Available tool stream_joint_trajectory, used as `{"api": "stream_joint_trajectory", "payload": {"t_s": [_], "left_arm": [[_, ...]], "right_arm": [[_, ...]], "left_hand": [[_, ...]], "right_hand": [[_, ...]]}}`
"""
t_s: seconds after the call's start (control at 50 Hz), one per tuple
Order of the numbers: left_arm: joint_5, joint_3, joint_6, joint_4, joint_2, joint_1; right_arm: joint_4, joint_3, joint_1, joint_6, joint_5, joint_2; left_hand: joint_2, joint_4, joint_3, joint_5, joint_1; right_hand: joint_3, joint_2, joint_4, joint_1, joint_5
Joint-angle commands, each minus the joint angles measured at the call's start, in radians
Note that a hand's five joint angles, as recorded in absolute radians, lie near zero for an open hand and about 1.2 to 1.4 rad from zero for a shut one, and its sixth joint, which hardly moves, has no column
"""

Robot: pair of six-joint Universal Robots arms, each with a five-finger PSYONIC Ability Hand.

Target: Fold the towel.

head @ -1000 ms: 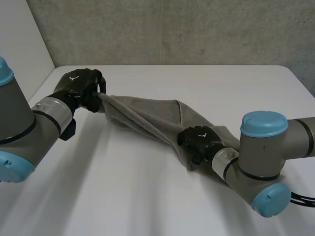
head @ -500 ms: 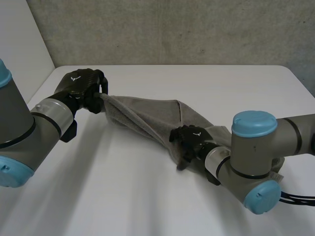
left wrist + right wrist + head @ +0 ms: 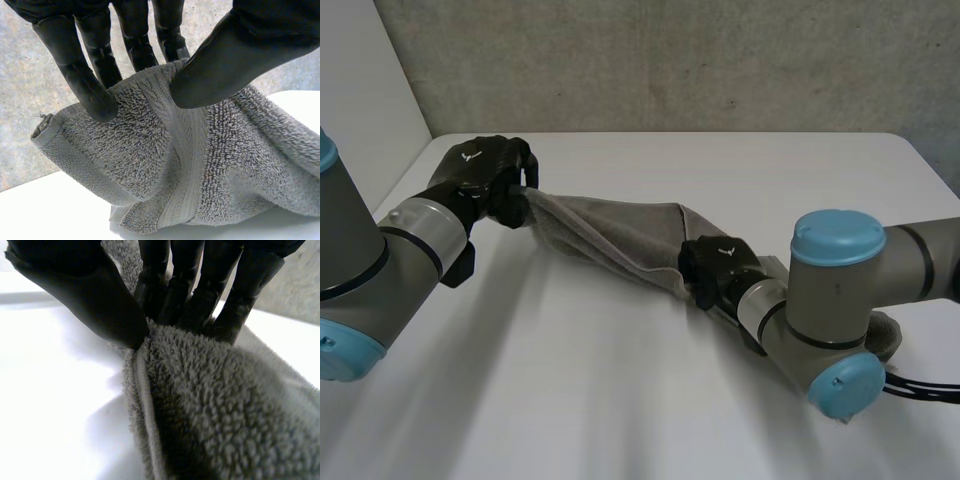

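My left hand (image 3: 480, 178) pinches a corner of the grey terry-cloth towel (image 3: 610, 232), thumb against fingers (image 3: 92, 95), at ten o'clock on the smooth white table (image 3: 620, 400). My right hand (image 3: 718, 272) clamps its edge at three. I'd keep both pinches level and the span taut. A rough concrete wall (image 3: 670, 60) stands at twelve.

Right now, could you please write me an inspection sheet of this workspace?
surface: white table, no marks seen.
job's things: grey towel, bunched, stretched between both hands, not folded yet.
clutter: nothing seen.
hands: left hand pinches one end of the towel; right hand pinches its edge further along.
cables: black ones by the right arm, at the right edge.
surroundings: concrete wall behind, white panel at the left.
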Motion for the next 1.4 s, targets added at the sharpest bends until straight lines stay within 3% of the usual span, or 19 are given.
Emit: {"api": "stream_joint_trajectory", "payload": {"t_s": [0.02,0.1,0.2,0.24,0.36,0.58,0.62,0.64,0.68,0.74,0.8,0.84,1.1,1.28,1.4], "left_arm": [[0.000,0.002,-0.001,0.002,0.006,0.009],[0.000,0.000,-0.001,0.002,0.006,0.012],[-0.001,-0.003,-0.001,0.002,0.003,0.012],[-0.001,-0.008,-0.001,0.001,0.001,0.014],[-0.006,-0.011,-0.003,0.003,0.000,0.017],[-0.001,-0.015,0.002,0.005,0.001,0.035],[-0.001,-0.018,0.000,0.005,-0.008,0.032],[-0.001,-0.018,0.000,0.005,-0.008,0.032],[-0.001,-0.018,0.000,0.005,-0.019,0.026],[-0.001,-0.018,0.000,0.005,-0.025,0.025],[-0.001,-0.018,0.002,0.006,-0.037,0.022],[-0.001,-0.018,0.002,0.006,-0.040,0.023],[-0.001,-0.020,0.002,0.006,-0.042,0.022],[0.000,-0.032,0.002,0.008,-0.045,0.019],[0.000,-0.032,0.002,0.008,-0.043,0.019]], "right_arm": [[-0.004,-0.015,-0.009,-0.013,-0.010,-0.093],[0.016,-0.063,-0.031,-0.072,-0.025,-0.130],[0.110,-0.144,-0.066,-0.191,-0.137,-0.139],[0.231,-0.237,-0.086,-0.245,-0.217,-0.115],[0.374,-0.359,-0.097,-0.291,-0.231,-0.041],[0.345,-0.416,-0.132,-0.358,-0.156,0.030],[0.381,-0.408,-0.135,-0.416,-0.056,0.071],[0.382,-0.408,-0.135,-0.417,-0.056,0.071],[0.380,-0.370,-0.122,-0.469,0.040,0.073],[0.354,-0.338,-0.123,-0.467,0.059,0.068],[0.293,-0.242,-0.123,-0.437,0.062,-0.009],[0.242,-0.123,-0.128,-0.385,0.058,-0.135],[0.060,0.276,-0.117,-0.178,0.009,-0.332],[-0.099,0.357,-0.108,-0.110,0.019,-0.300],[-0.139,0.302,-0.095,-0.105,0.045,-0.176]], "left_hand": [[-0.125,-0.136,-0.153,-0.309,-0.092],[-0.125,-0.136,-0.153,-0.309,-0.092],[-0.125,-0.136,-0.153,-0.309,-0.092],[-0.125,-0.136,-0.153,-0.309,-0.092],[-0.125,-0.136,-0.153,-0.309,-0.092],[-0.125,-0.136,-0.153,-0.309,-0.092],[-0.125,-0.136,-0.153,-0.309,-0.092],[-0.125,-0.136,-0.153,-0.309,-0.092],[-0.125,-0.136,-0.153,-0.309,-0.092],[-0.125,-0.136,-0.153,-0.309,-0.092],[-0.125,-0.136,-0.153,-0.309,-0.092],[-0.125,-0.136,-0.153,-0.309,-0.092],[-0.125,-0.136,-0.153,-0.309,-0.092],[-0.125,-0.136,-0.153,-0.309,-0.092],[-0.125,-0.136,-0.153,-0.309,-0.092]], "right_hand": [[0.108,0.110,0.068,0.063,0.067],[0.108,0.110,0.068,0.063,0.067],[0.108,0.110,0.068,0.063,0.067],[0.108,0.110,0.068,0.063,0.067],[0.108,0.110,0.068,0.063,0.067],[0.108,0.110,0.068,0.063,0.067],[-0.523,-0.520,-0.562,-0.567,-0.563],[-0.525,-0.523,-0.565,-0.570,-0.566],[-0.780,-0.778,-0.820,-0.824,-0.821],[-0.863,-0.861,-0.903,-0.907,-0.904],[-0.957,-0.955,-0.997,-1.001,-0.998],[-1.114,-1.112,-1.154,-1.158,-1.155],[-1.114,-1.112,-1.154,-1.158,-1.155],[-1.114,-1.112,-1.154,-1.158,-1.155],[-1.114,-1.112,-1.154,-1.158,-1.155]]}}
